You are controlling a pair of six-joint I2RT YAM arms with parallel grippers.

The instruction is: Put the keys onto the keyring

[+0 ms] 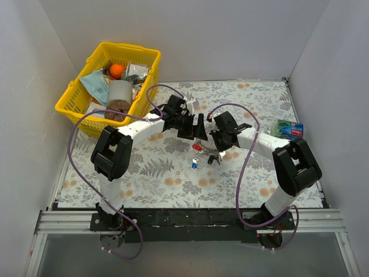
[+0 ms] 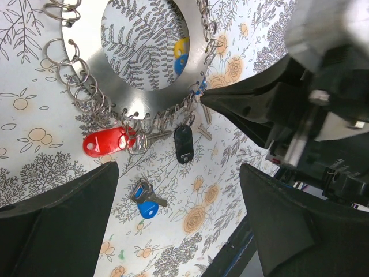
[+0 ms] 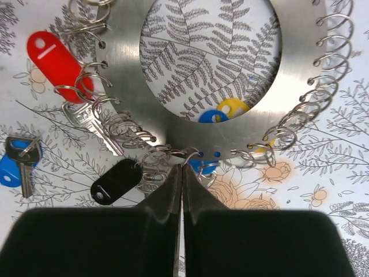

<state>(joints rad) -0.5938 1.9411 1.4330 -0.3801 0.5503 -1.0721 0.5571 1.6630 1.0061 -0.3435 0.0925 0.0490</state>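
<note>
Two white-and-black arms, purple cabling.
Left arm [image 1: 144, 128] and right arm [image 1: 262, 141] had white links and chunky black joint housings, and a thin purple cable [image 1: 72, 153] looped off each. Both were bolted to a black base plate [image 1: 190, 218] on a silver rail [image 1: 69, 222]. Left gripper [image 2: 177, 167] had broad matte black fingers [image 2: 57, 231]. Right gripper [image 3: 181, 173] fingers [image 3: 219, 231] tapered to thin black tips.

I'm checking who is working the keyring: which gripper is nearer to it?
Right. The right gripper is shut with its tips at the keyring's rim. The left gripper hangs open, apart from it, with the ring beyond its fingertips.
</note>
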